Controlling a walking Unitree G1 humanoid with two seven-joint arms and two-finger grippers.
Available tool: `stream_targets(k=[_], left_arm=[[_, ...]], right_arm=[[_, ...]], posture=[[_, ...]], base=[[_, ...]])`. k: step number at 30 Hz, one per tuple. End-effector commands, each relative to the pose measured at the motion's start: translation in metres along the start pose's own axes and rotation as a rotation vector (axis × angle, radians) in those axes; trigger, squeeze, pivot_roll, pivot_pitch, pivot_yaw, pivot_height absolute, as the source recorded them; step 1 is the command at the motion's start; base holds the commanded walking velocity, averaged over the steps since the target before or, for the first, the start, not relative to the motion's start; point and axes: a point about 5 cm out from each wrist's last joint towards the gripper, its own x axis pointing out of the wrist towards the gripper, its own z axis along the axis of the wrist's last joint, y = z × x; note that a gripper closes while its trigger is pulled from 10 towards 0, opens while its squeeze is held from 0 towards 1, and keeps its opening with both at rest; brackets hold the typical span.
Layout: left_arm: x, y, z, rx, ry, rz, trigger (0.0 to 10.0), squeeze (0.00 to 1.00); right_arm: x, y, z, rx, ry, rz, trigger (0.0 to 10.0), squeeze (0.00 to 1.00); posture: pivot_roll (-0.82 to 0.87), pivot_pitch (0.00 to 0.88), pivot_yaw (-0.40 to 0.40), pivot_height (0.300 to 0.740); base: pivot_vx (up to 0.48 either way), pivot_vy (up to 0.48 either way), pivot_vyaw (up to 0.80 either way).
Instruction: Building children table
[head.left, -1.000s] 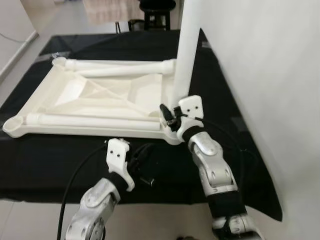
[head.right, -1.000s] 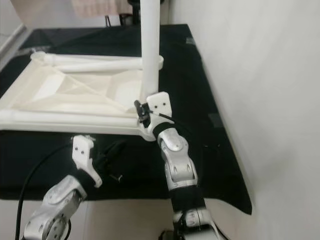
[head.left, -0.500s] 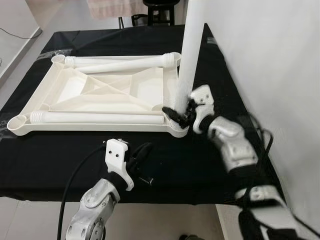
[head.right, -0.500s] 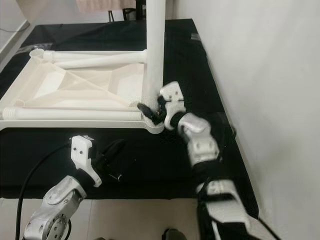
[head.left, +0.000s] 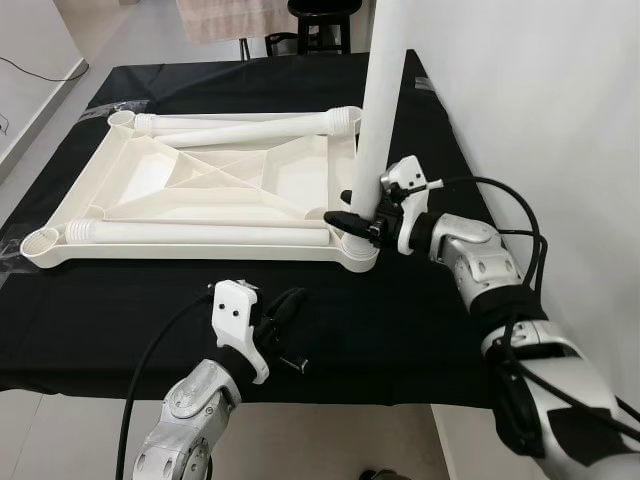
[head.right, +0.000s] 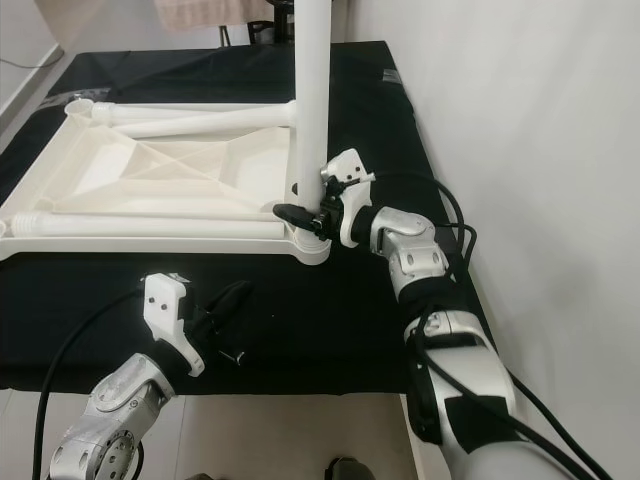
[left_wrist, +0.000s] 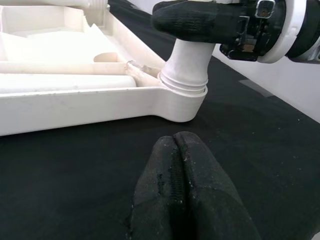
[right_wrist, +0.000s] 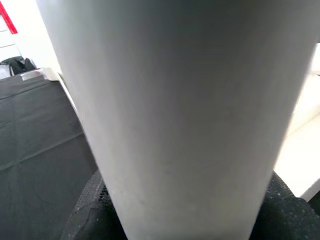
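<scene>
While the white tabletop frame (head.left: 200, 200) is lying upside down on the black cloth (head.left: 400, 320), one white leg (head.left: 383, 90) is standing upright in its near right corner socket (left_wrist: 184, 90). The right gripper (head.left: 362, 222) is reaching in from the robot's right, low on that leg just above the socket collar, its two black fingers (left_wrist: 195, 22) sitting on either side of the tube and clamped against it. In the right wrist view the leg (right_wrist: 180, 115) is pressing close between the dark finger pads (right_wrist: 95, 210).

Three more legs are lying flat on the frame: one (head.left: 200, 235) along the near rail, just left of the gripped leg's base, and two (head.left: 250, 125) along the far rail, the ribbed end of one reaching the far right corner. An empty round socket (head.left: 40, 242) is showing at the near left corner.

The left gripper (head.left: 285, 310) is hovering over bare cloth in front of the frame's near edge, apart from it and holding nothing. Its fingers (left_wrist: 182, 190) are pressed together, pointing toward the socket with the standing leg.

A black cable (head.left: 500, 215) is looping off the right forearm. A white wall (head.left: 560, 120) is running along the robot's right, and a dark stool (head.left: 315, 20) is standing beyond the far edge of the cloth.
</scene>
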Motion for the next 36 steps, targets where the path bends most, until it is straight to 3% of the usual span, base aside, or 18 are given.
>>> stream_targets(k=[1,7,8,10,12,14,15,16,17,24,25,28,29,32,33,34,35,36], left_arm=[[-0.002,-0.002,-0.004,-0.011,0.02,0.003,10.0,0.0],[-0.003,-0.003,-0.004,-0.015,0.02,0.0,10.0,0.0],[-0.004,-0.003,-0.004,-0.015,0.019,0.001,10.0,0.0],[-0.004,-0.003,-0.004,-0.015,0.019,0.001,10.0,0.0],[-0.005,-0.003,-0.004,-0.013,0.018,0.002,10.0,0.0],[-0.004,-0.001,-0.003,-0.01,0.017,0.005,10.0,0.0],[-0.004,-0.001,-0.003,-0.01,0.017,0.005,10.0,0.0],[-0.004,0.0,-0.003,-0.009,0.017,0.006,10.0,0.0],[-0.004,0.002,-0.003,-0.009,0.018,0.007,10.0,0.0],[-0.002,0.003,-0.004,-0.01,0.02,0.003,10.0,0.0],[-0.001,0.002,-0.003,-0.003,0.014,0.013,10.0,0.0],[0.0,0.002,-0.003,-0.001,0.01,0.023,10.0,0.0],[0.0,0.002,-0.003,-0.003,0.01,0.021,10.0,0.0],[0.001,0.002,-0.003,-0.007,0.011,0.016,10.0,0.0],[0.001,0.002,-0.003,-0.01,0.012,0.014,10.0,0.0],[0.001,0.002,-0.003,-0.01,0.012,0.014,10.0,0.0],[0.001,0.002,-0.003,-0.011,0.013,0.013,10.0,0.0],[0.001,0.002,-0.003,-0.012,0.013,0.011,10.0,0.0]], right_arm=[[0.002,0.001,-0.003,0.051,-0.007,0.031,0.0,0.0],[-0.003,0.0,-0.009,0.054,-0.015,0.022,0.0,0.0],[-0.007,0.001,-0.026,0.031,0.029,-0.092,0.0,0.0],[-0.007,0.001,-0.026,0.031,0.029,-0.092,0.0,0.0],[-0.006,0.001,-0.043,0.028,0.094,-0.292,0.0,0.0],[-0.012,0.018,-0.073,0.085,0.173,-0.782,0.0,0.0],[-0.012,0.018,-0.073,0.085,0.173,-0.782,0.0,0.0],[-0.007,0.038,-0.073,0.058,0.151,-0.795,0.0,0.0],[0.009,0.056,-0.068,-0.013,0.138,-0.666,0.0,0.0],[0.026,0.063,-0.064,-0.049,0.128,-0.515,0.0,0.0],[0.027,0.051,-0.063,0.01,0.108,-0.537,10.0,0.0],[0.027,0.048,-0.059,0.02,0.081,-0.53,10.0,0.0],[0.028,0.048,-0.054,0.025,0.045,-0.477,10.0,1.0],[0.03,0.05,-0.041,0.022,-0.01,-0.411,10.0,1.0],[0.029,0.05,-0.032,0.022,-0.042,-0.351,10.0,0.66],[0.029,0.05,-0.032,0.022,-0.042,-0.351,10.0,0.66],[0.028,0.05,-0.026,0.02,-0.06,-0.314,10.0,0.0],[0.027,0.048,-0.019,0.025,-0.077,-0.226,10.0,0.0]], posture=[[0.07,0.162,-0.003,0.74],[0.07,0.171,-0.002,0.74],[0.06,0.178,-0.013,0.74],[0.06,0.178,-0.013,0.74],[0.04,0.177,-0.015,0.74],[0.03,0.185,-0.005,0.74],[0.03,0.185,-0.005,0.74],[0.04,0.186,0.006,0.74],[0.02,0.181,0.016,0.74],[0.03,0.162,-0.017,0.74],[0.02,0.16,-0.004,0.74],[0.02,0.157,-0.008,0.74],[0.02,0.156,-0.009,0.74],[0.02,0.155,-0.007,0.74],[0.02,0.155,-0.002,0.74],[0.02,0.155,-0.002,0.74],[0.02,0.155,-0.002,0.74],[0.02,0.156,-0.002,0.74]], base=[[0.0,0.0,0.0],[0.0,0.0,0.0],[0.0,0.0,0.0],[0.0,0.0,0.0],[0.0,0.0,0.0],[0.0,0.0,0.0],[0.0,0.0,0.0],[0.0,0.0,0.0],[0.0,0.0,0.0],[0.0,0.0,0.0],[0.0,0.0,0.0],[0.0,0.0,0.0],[0.0,0.0,0.0],[0.0,0.0,0.0],[0.0,0.0,0.0],[0.0,0.0,0.0],[0.0,0.0,0.0],[0.0,0.0,0.0]])
